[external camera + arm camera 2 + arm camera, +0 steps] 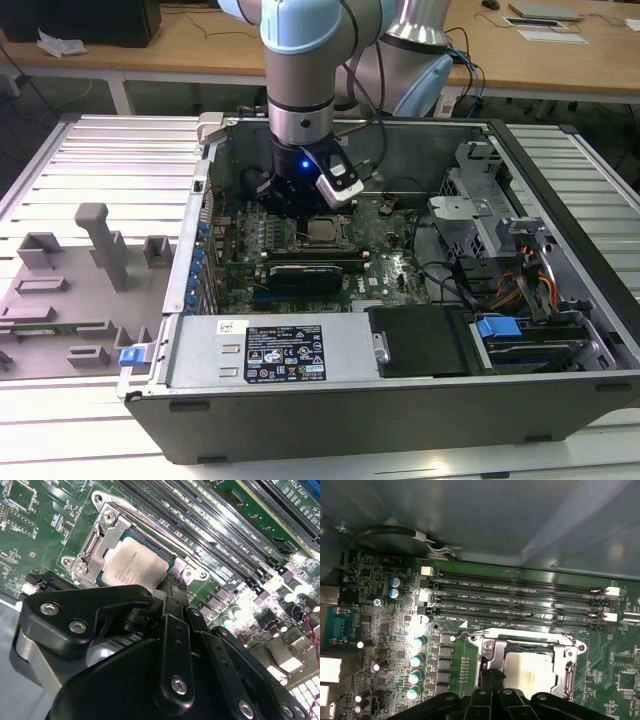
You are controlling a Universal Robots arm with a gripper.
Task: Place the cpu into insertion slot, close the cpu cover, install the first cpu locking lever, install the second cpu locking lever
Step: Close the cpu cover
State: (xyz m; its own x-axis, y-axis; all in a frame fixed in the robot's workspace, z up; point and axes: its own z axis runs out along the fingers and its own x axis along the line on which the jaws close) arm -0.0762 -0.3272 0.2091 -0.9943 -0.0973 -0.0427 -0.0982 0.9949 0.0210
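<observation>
The cpu (135, 564) lies flat in the insertion slot (322, 232) on the green circuit board, its pale metal top facing up; it is also in the first wrist view (527, 669). The cpu cover (106, 534) lies down around it as a silvery frame, and its edges (492, 650) border the chip. My gripper (292, 208) hangs low inside the open computer case. Its dark tip (167, 582) sits at the socket's edge, beside the chip and close over the cover frame (490, 677). A thin metal lever (520, 632) runs along one side of the socket.
Long black memory slots (520, 600) run beside the socket, and capacitors (417, 660) stand near it. The case walls (200, 180) enclose the board. A drive cage and cables (500, 240) fill the exterior view's right. A grey fixture (100, 245) sits outside at its left.
</observation>
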